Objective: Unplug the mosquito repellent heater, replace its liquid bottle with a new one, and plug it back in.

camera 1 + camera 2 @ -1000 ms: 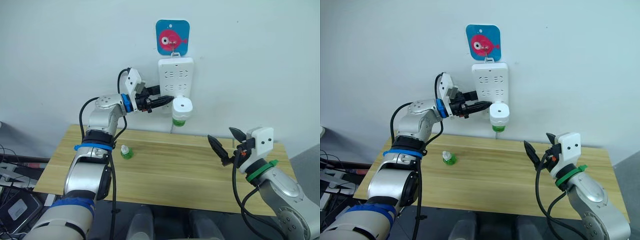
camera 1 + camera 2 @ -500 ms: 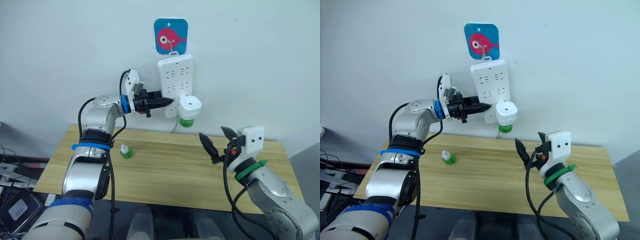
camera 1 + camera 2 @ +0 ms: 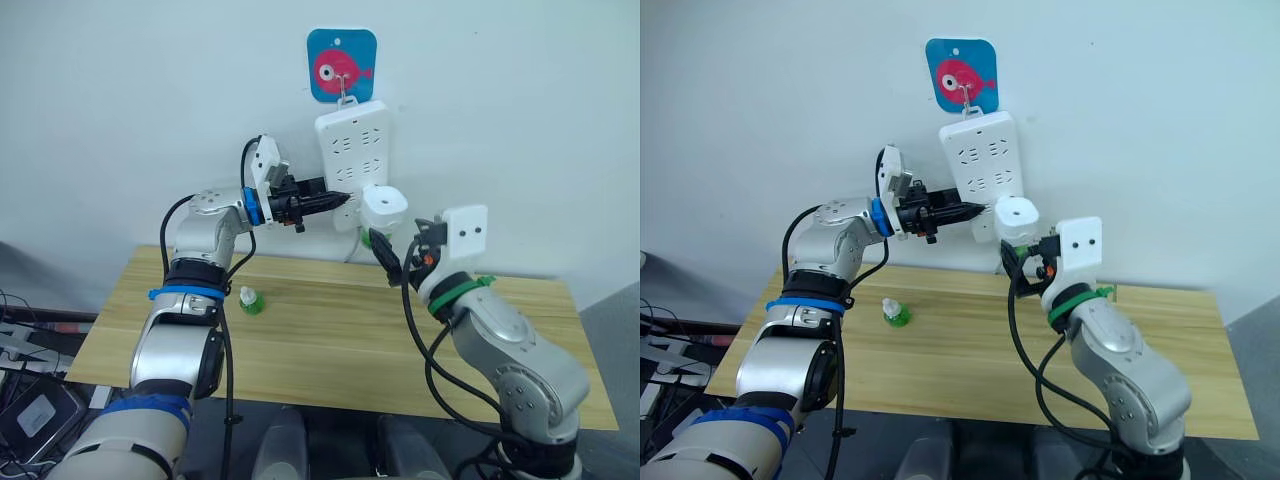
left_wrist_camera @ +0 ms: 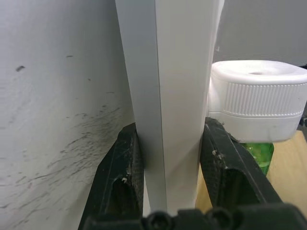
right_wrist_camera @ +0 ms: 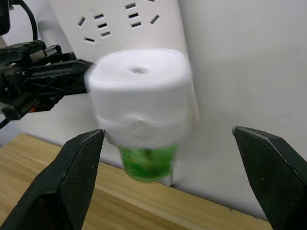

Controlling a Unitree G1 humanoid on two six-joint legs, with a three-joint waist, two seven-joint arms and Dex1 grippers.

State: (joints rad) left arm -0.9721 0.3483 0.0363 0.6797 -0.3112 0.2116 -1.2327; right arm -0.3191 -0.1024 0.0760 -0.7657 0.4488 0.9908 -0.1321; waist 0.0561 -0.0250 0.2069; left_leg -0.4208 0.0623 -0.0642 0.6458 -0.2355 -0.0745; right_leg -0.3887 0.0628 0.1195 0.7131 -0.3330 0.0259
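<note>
The left pincer (image 3: 338, 200) clamps the lower edge of the long white plastic power strip (image 3: 350, 145), one black finger on each face, apparently to brace the strip, which hangs tilted from a hook on a blue square wall plaque bearing a pink fish (image 3: 342, 66), against the coming pull. The left wrist view shows the fingers (image 4: 120, 177) pressed tight on the strip's thin white body.

The right pincer (image 5: 177, 177) is spread wide and raised level with the small white rounded plastic mosquito repellent heater (image 3: 383, 205), its two black fingers standing well apart on either side of the unit without touching it, judging from the right wrist view. That placement suggests a grasp about to be made so the heater can be drawn out of its socket; the unplugging is not yet done.

The heater sits plugged into the strip's lowest outlets, above the far edge of the light wooden bench (image 3: 330, 340). It has a ribbed band round its upper half, a small round vent hole in the top face, and a translucent green liquid bottle (image 5: 147, 163) screwed in beneath.

A small green replacement bottle with a white cap (image 3: 250, 300) stands upright on the bench, toward its far left corner, ready for the swap.
</note>
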